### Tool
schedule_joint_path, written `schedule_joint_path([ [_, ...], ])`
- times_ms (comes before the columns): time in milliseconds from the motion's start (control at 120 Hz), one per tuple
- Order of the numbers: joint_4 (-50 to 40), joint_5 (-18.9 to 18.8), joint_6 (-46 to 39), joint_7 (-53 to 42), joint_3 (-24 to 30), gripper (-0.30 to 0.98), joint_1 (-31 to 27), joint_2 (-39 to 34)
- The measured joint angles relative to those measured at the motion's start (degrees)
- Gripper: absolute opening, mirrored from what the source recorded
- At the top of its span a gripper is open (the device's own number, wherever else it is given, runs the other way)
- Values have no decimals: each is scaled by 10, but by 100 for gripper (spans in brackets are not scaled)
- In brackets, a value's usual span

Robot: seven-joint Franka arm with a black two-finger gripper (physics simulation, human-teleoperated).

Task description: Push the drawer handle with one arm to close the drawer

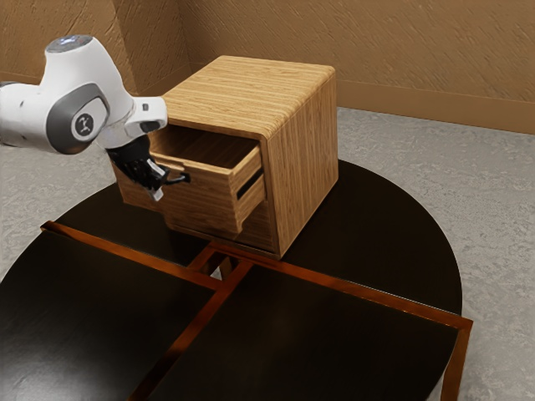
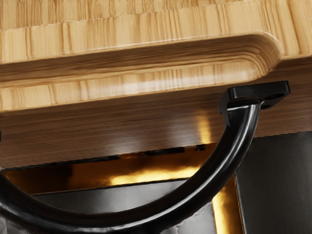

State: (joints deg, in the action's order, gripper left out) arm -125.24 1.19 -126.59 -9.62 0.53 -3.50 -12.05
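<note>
The drawer (image 1: 201, 200) stands partly pulled out of the upper part of the wooden cabinet (image 1: 305, 150), its hollow inside showing from above. The tool (image 1: 155, 191) is at the drawer's front, angled down, right by the black handle (image 2: 217, 178); I cannot tell whether it is apart, together or clamped on anything. In the wrist view the handle curves out from the drawer's front, below its grooved top edge. The cabinet sits on the round, dark bench (image 1: 359, 351), which has reddish-brown strips (image 1: 180, 347) crossing it.
</note>
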Motion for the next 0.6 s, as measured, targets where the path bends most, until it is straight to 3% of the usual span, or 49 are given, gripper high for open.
schedule_joint_path([
  [600, 132, 0, -1, 0, -3, -10, 0, 126],
])
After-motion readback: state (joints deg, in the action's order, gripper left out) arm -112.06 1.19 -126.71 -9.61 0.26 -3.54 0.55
